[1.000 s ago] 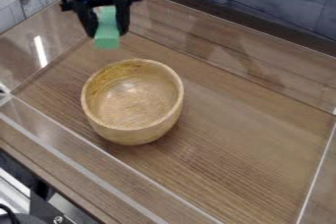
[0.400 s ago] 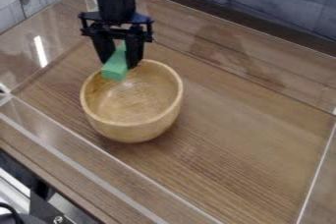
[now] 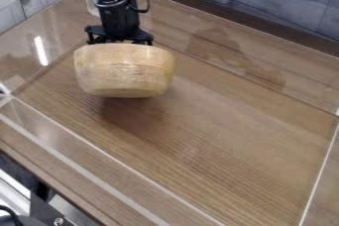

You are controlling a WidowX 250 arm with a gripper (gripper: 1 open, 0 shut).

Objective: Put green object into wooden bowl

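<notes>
Bowl found tipped at the end effector; green object out of sight

End effector (image 3: 119, 37): upper left of the frame, directly behind the bowl's upper edge. Its tips are hidden there, so I cannot tell whether they are apart, together or clamped on anything.

Wooden bowl (image 3: 123, 70): left of centre, tilted, with its outer wall towards the camera. Whether it is gripped, pushed or snagged cannot be determined.

Green object: not visible. It may be behind the bowl wall or between the hidden tips; neither is confirmed.

Handling, in my judgement: the bowl is rigid and thick-walled, probably moderately heavy, and its smooth curved side is likely to slip or roll if pressed off-centre. If it must be handled, take the rim across the wall thickness. The green object is likely light and stiff; hold it by opposite sides, high up, keeping the tips off the rim. Recommend that the bowl be settled level on the bench (image 3: 219, 131) before release.
</notes>
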